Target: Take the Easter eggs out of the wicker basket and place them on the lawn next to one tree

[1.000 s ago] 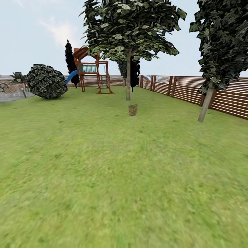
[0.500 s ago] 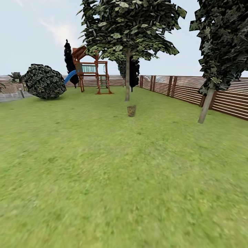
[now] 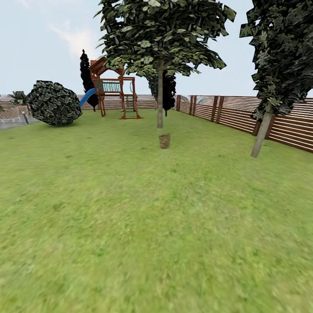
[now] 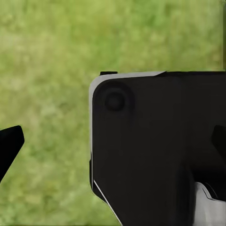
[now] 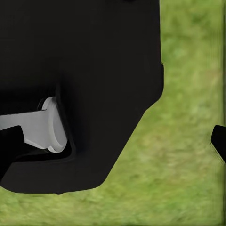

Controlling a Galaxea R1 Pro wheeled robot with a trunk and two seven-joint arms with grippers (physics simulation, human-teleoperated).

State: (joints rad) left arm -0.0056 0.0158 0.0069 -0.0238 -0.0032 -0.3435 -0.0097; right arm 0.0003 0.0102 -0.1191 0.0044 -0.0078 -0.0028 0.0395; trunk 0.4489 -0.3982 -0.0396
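Wicker basket [image 3: 164,141] stood just before tree [image 3: 160,93], far off on lawn [image 3: 130,226]. Finger state: cannot tell. Risk: base overrunning, knocking basket.

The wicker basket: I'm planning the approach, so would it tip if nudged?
Possibly. The wicker basket looks narrow, standing upright on the lawn, so a high nudge might topple it. Woven sides suggest it's light; it is too far away to be sure.

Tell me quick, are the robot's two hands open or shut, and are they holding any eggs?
Left hand: cannot be told; a dark robot part blocks its wrist view above green grass.
Right hand: cannot be told either, same reason.
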